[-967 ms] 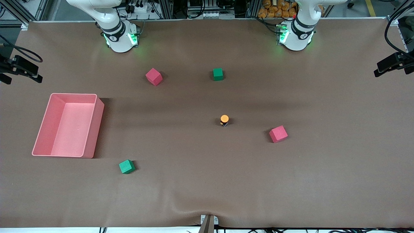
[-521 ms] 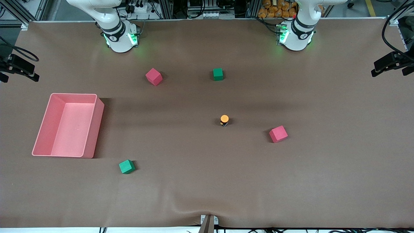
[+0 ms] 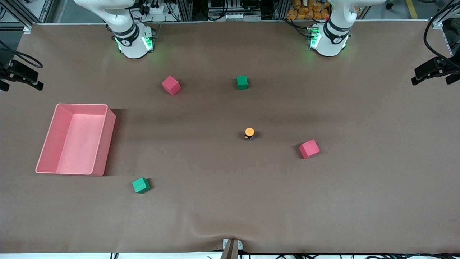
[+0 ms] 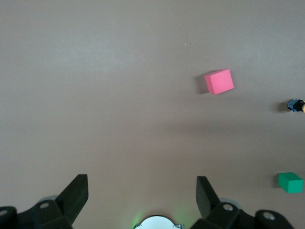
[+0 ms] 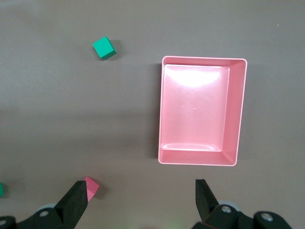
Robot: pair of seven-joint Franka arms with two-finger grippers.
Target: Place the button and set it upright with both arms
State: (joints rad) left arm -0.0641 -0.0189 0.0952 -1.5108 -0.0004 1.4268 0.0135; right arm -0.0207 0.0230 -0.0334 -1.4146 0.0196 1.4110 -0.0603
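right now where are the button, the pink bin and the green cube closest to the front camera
button point(image 3: 249, 131): front view, orange cap
pink bin point(image 3: 107, 140): front view, outer side wall
green cube point(image 3: 140, 185): front view, top face

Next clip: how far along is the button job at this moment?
Looks done: the button stands on the table with its orange cap up, apart from the cubes. In hand: nothing. The left tool hangs open high over bare table near the red cube; the right tool hangs open beside the pink bin, which holds nothing. Left: no step is visibly pending.
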